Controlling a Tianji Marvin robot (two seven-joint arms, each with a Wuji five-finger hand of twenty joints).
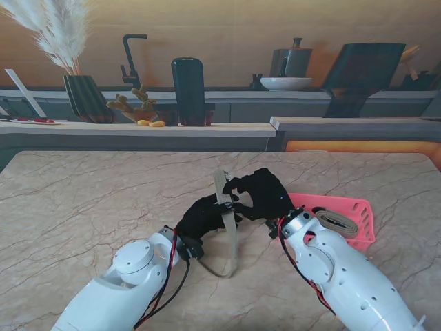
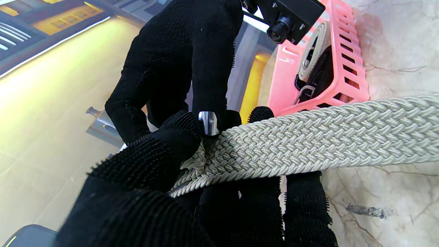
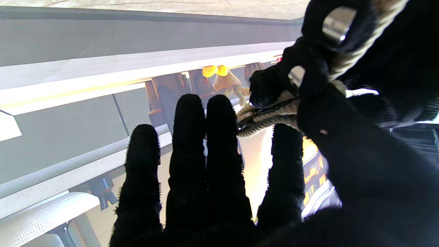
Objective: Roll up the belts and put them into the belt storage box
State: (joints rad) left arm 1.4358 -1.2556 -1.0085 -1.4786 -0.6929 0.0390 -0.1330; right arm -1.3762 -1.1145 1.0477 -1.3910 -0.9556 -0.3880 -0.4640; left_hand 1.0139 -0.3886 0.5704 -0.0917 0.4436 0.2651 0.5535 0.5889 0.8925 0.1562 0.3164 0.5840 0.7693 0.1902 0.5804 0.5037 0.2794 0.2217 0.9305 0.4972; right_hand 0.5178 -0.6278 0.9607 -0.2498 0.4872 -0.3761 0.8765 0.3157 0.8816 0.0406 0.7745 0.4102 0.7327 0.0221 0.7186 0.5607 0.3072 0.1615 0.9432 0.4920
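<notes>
Woven beige cord makes up the belt (image 1: 225, 214), a flat braided strap that both black-gloved hands hold up off the marble table (image 1: 83, 207), just to the left of the pink storage box (image 1: 358, 214). The left hand (image 1: 203, 217) is clamped on the strap near its buckle end; its wrist view shows the fingers (image 2: 164, 151) bunching the braid where a small metal piece (image 2: 208, 122) sits. The right hand (image 1: 262, 193), between the belt and the box, pinches the same end from the other side with thumb and forefinger, while its other three fingers (image 3: 195, 144) stand straight and grip nothing. From the hands, one short end sticks up and away from me; the rest hangs down in a loose loop resting on the table nearer to me than the box.

Inside the box a rolled belt (image 1: 337, 222) already lies, pale webbing coiled with a dark one beside it in the left wrist view.

The braid looks light, soft and floppy, with no stiffness to keep a coil shut by itself, so I judge the roll must be started at the buckle end, where the metal gives a firm core. The rough weave should grip the gloves well; slack turns springing open seem the main risk.
</notes>
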